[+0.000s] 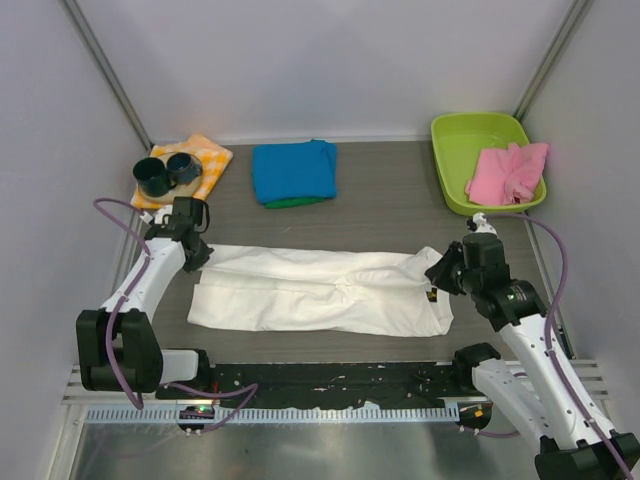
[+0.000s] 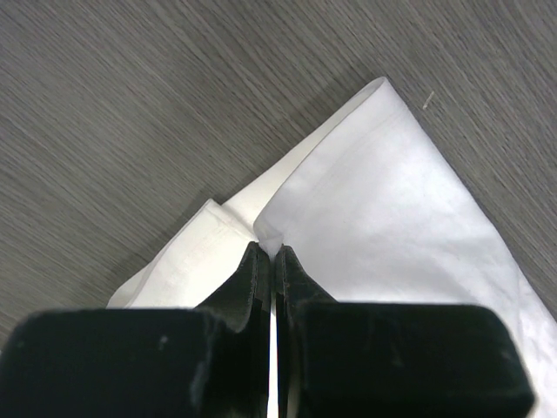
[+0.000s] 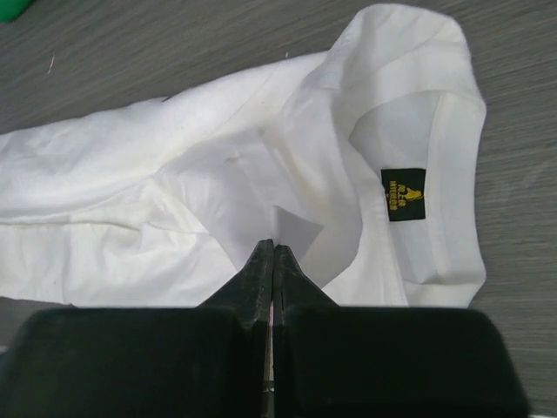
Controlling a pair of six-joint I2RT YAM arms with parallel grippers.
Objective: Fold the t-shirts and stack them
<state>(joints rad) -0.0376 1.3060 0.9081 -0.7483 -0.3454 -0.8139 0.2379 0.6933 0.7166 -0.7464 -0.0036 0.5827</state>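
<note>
A white t-shirt (image 1: pixel 320 290) lies folded lengthwise across the middle of the table, collar to the right. My left gripper (image 1: pixel 200 262) is at its far left corner, shut, and pinches a small peak of the white cloth (image 2: pixel 392 218) between the tips (image 2: pixel 268 252). My right gripper (image 1: pixel 440 275) is at the collar end, shut on a fold of the white fabric (image 3: pixel 130 174) beside the dark neck label (image 3: pixel 403 193). Its tips (image 3: pixel 273 246) hold a raised flap. A folded turquoise-blue t-shirt (image 1: pixel 293 170) rests on a green one (image 1: pixel 295 203) at the back centre.
An orange-and-white checked cloth (image 1: pixel 205 160) with two dark cups (image 1: pixel 165 172) on it sits at the back left. A lime-green tray (image 1: pixel 480 135) holding a pink cloth (image 1: pixel 510 172) stands at the back right. Grey walls close in both sides.
</note>
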